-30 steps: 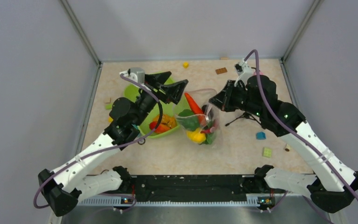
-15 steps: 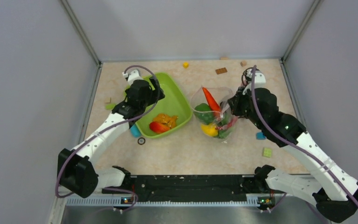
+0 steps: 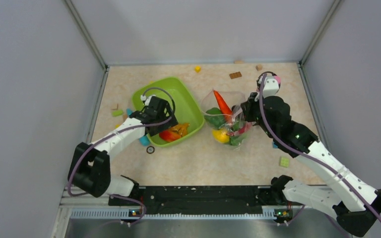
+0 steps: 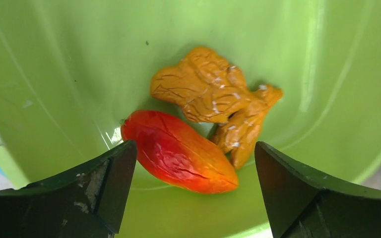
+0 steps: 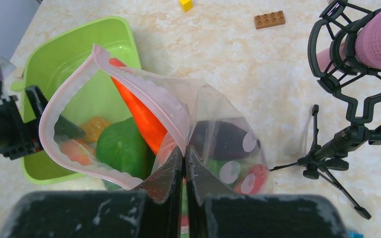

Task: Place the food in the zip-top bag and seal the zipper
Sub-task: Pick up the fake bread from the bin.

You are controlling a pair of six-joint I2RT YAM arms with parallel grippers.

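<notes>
The clear zip-top bag (image 3: 229, 128) stands right of the lime-green tray (image 3: 191, 101). It holds an orange carrot (image 3: 222, 103), a green pepper (image 5: 121, 146), a yellow lemon (image 3: 220, 136) and a purple eggplant (image 5: 223, 141). My right gripper (image 5: 184, 151) is shut on the bag's mouth edge and holds the pinkish zipper (image 5: 144, 91) open; it also shows in the top view (image 3: 241, 112). My left gripper (image 4: 193, 151) is open, low inside the tray (image 4: 79, 59), its jaws either side of a red-orange chilli (image 4: 178, 158). An orange lumpy food piece (image 4: 208, 91) lies against the chilli.
Loose blocks lie around: yellow (image 3: 197, 69) and brown (image 3: 235, 75) at the back, green (image 3: 284, 161) at the right, teal (image 3: 144, 141) by the tray's near corner beside a small black ring (image 3: 150, 149). A small black tripod (image 5: 337, 144) stands right of the bag.
My left gripper came away from the bag, swung over the tray and dropped to the chilli. The carrot now sits in the bag. The right gripper shifted the bag slightly right.
</notes>
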